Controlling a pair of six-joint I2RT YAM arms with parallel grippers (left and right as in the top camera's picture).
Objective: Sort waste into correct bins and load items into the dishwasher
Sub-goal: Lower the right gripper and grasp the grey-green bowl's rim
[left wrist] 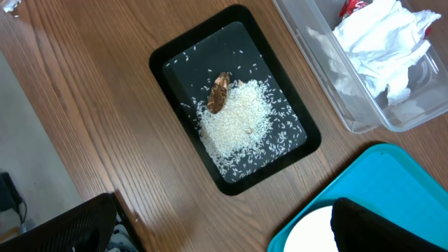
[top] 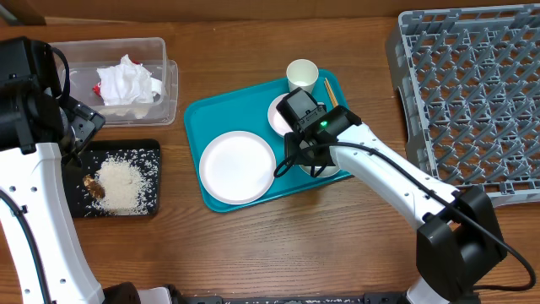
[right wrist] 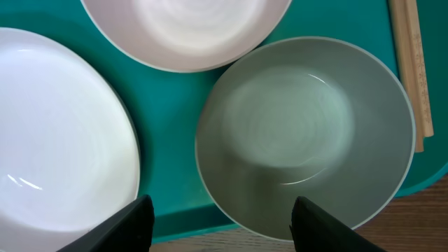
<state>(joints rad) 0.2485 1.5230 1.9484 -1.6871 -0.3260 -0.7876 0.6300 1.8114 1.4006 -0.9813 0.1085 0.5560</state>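
Observation:
A flat white plate (top: 238, 166), a white bowl, a grey-green bowl and a small white cup (top: 302, 74) sit on the teal tray (top: 198, 114). Wooden chopsticks (top: 330, 91) lie at its right edge. My right gripper (right wrist: 222, 222) is open, hovering over the near rim of one bowl (right wrist: 304, 133); the other bowl (right wrist: 185, 31) and the plate (right wrist: 59, 133) flank it. My left gripper (left wrist: 224, 231) is open and empty, high above the table left of the teal tray. The black tray (left wrist: 234, 98) holds rice (left wrist: 234, 122) and a brown scrap (left wrist: 219, 92). The clear tub (top: 118, 80) holds tissues (top: 126, 83) and a red wrapper (left wrist: 352, 7).
The grey dish rack (top: 472, 93) stands at the right, reaching past the table's right edge. The teal tray also shows in the left wrist view (left wrist: 364, 182). Bare wooden table lies in front of the trays.

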